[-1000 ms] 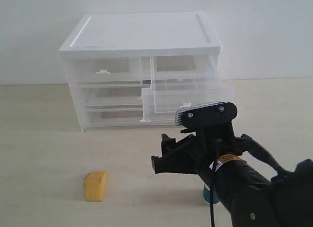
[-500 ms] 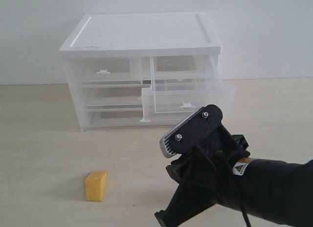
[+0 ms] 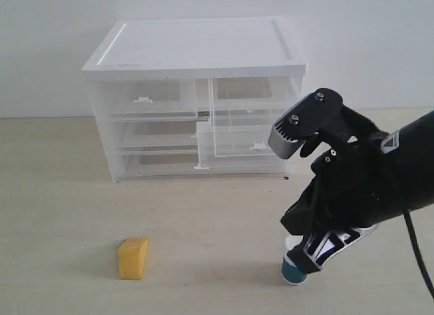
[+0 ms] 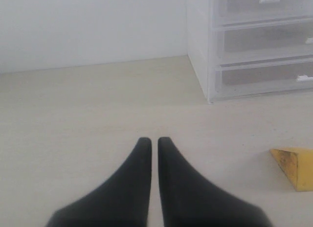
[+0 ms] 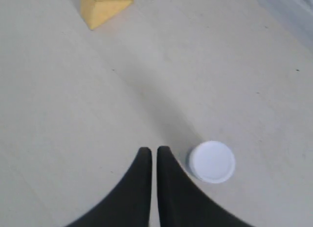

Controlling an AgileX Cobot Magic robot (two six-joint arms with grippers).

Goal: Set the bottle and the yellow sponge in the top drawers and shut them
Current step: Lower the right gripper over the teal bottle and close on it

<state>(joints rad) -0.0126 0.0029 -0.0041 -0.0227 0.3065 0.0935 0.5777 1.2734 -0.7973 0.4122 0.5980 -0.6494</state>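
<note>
The cabinet [image 3: 196,47] is seen at the back of the pale table [image 3: 61,213], against a white wall. The top left drawer [image 3: 146,101] is pushed in flush. The top right drawer [image 3: 254,128] is drawn out toward the front, and nothing can be made out inside it. The sponge [image 3: 133,258] is found on the table well in front of the cabinet's left half, lying alone and touched by nothing. The bottle [image 3: 293,269] is stood upright on the table to the front right, well apart from the sponge and from the cabinet. In the exterior view it is partly covered by the right arm [image 3: 366,186], which is bent down over it, so only the teal lower body and part of the white cap are shown there. In the right wrist view the right gripper [image 5: 154,151] is seen with its two dark fingers pressed together, only a hairline gap left at the tips and nothing held between them. The bottle's white cap [image 5: 212,161] is seen just beside one finger, outside the jaws; whether it is touched cannot be told. The sponge [image 5: 103,6] is visible far off across the table in the same view. In the left wrist view the left gripper [image 4: 154,141] is likewise closed on nothing and held above bare table. The sponge [image 4: 293,163] lies off to one side of it, and the cabinet's corner [image 4: 254,41] is seen beyond. The left gripper is not shown in the exterior view.
</note>
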